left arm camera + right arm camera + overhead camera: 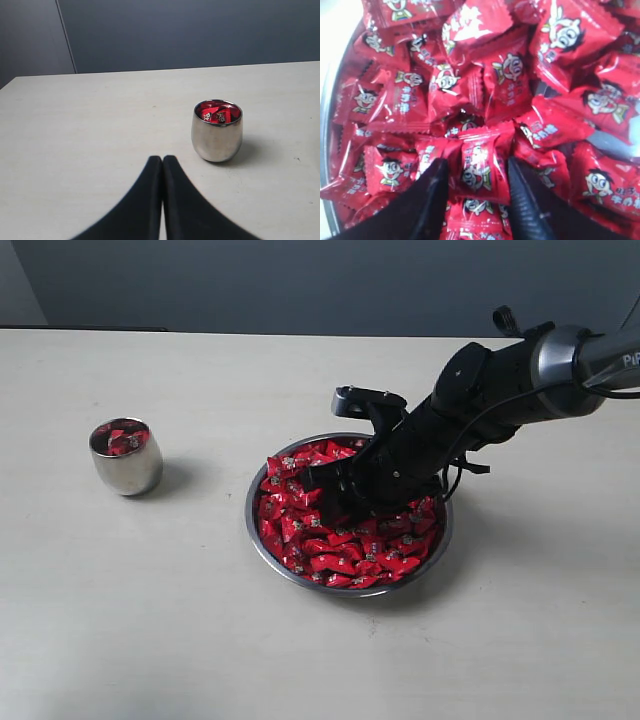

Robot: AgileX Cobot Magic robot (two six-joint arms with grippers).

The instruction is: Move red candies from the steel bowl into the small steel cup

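Red candies [345, 548] fill the steel bowl [256, 536] at the table's middle. My right gripper [335, 502] is lowered into the pile. In the right wrist view it [477, 160] is open, its two black fingers pushed down on either side of one red candy [477, 174], with more candies [510, 80] all around. The bowl's wall [329, 135] shows at one edge. The small steel cup [126, 456] stands upright to the left of the bowl, holding a few red candies. My left gripper [162, 158] is shut, empty, high over the table well back from the cup [217, 132].
The beige table [200, 620] runs out on all sides of the bowl and cup. A dark wall [300, 280] rises behind the table's far edge. The right arm [520, 375] reaches in from the right, above the bowl's right side.
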